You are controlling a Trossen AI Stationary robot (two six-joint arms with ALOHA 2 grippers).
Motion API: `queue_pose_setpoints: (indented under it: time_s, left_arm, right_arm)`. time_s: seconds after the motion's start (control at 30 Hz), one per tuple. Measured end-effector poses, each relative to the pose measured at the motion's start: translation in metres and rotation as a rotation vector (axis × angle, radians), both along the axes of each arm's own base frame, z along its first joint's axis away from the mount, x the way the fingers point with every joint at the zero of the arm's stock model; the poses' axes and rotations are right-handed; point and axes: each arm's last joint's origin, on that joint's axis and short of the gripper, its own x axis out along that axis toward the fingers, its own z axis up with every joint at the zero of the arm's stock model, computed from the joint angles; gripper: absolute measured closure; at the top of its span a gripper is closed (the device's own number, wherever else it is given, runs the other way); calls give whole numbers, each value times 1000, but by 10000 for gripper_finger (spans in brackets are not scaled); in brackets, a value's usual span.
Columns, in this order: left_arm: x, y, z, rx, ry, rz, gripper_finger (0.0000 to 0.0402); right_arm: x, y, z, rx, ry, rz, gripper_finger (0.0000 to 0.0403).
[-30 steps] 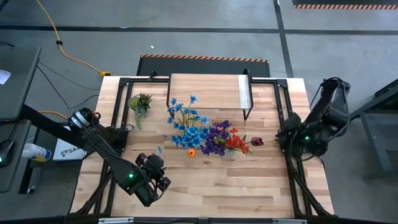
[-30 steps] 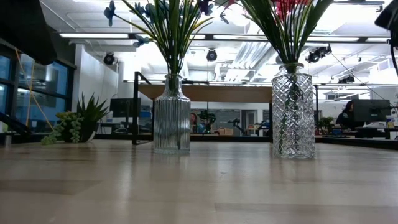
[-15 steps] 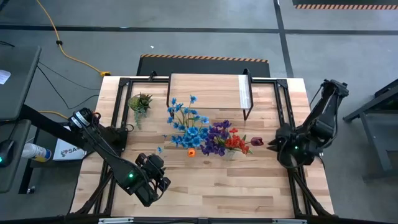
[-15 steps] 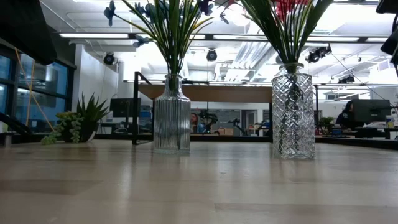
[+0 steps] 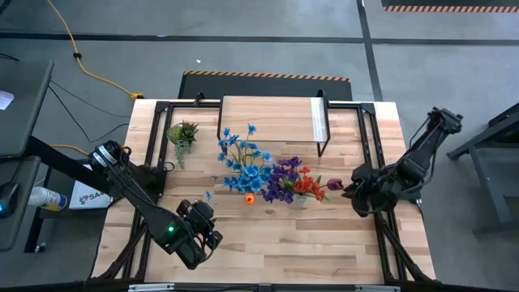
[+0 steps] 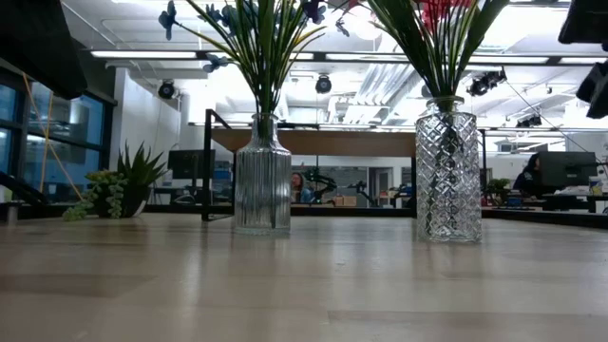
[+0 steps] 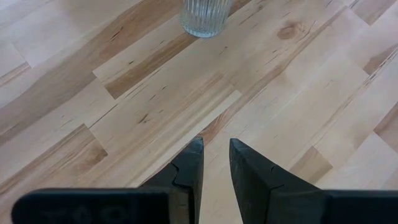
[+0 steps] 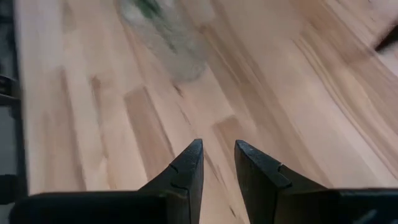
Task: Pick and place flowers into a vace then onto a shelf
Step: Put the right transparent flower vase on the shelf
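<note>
The blue flowers with one orange bloom [image 5: 243, 166] stand in a ribbed glass vase [image 6: 263, 179]. The red, purple and maroon flowers [image 5: 298, 183] stand in a diamond-cut glass vase [image 6: 446, 171]. Both vases stand with their bases on the plank table, near of the shelf [image 5: 272, 120]. My right gripper [image 5: 354, 192] is part open and empty just right of the red and purple bunch; its wrist view shows that vase blurred [image 8: 166, 34] ahead of the fingers. My left gripper [image 5: 204, 229] is part open and empty near the table's front left, with the ribbed vase's base [image 7: 204, 15] ahead of it.
A small spiky green potted plant [image 5: 182, 133] stands at the far left, left of the shelf. Black frame bars [image 5: 369, 146] run along the table's sides. Bare planks lie between the vases and the table's near edge [image 6: 304, 285].
My right gripper has gone from the table's right edge toward the left, closing on the vase with the red and purple flowers. The vases and flowers have stayed where they were.
</note>
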Motion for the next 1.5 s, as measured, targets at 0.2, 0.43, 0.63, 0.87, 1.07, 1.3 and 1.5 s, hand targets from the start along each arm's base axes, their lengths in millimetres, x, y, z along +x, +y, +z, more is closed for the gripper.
queue_pose_setpoints:
  time_s: [0.2,0.43,0.63,0.87,1.07,1.3,1.5]
  left_arm:
    - [0,0,0,0,0,0,289]
    - [0,0,0,0,0,0,289]
    - [0,0,0,0,0,0,289]
    - [0,0,0,0,0,0,289]
    - [0,0,0,0,0,0,289]
    - [0,0,0,1,1,0,289]
    - [0,0,0,1,1,0,289]
  right_arm:
    - [10,0,2,-11,-49,14,312]
    - [23,2,0,-57,-51,47,238]
    - [38,5,-3,-136,-77,46,186]
    - [56,16,-10,-188,-110,56,179]
    - [70,25,-18,-215,-125,33,173]
    - [79,32,-30,-237,-94,41,173]
    - [79,34,-33,-186,-67,50,173]
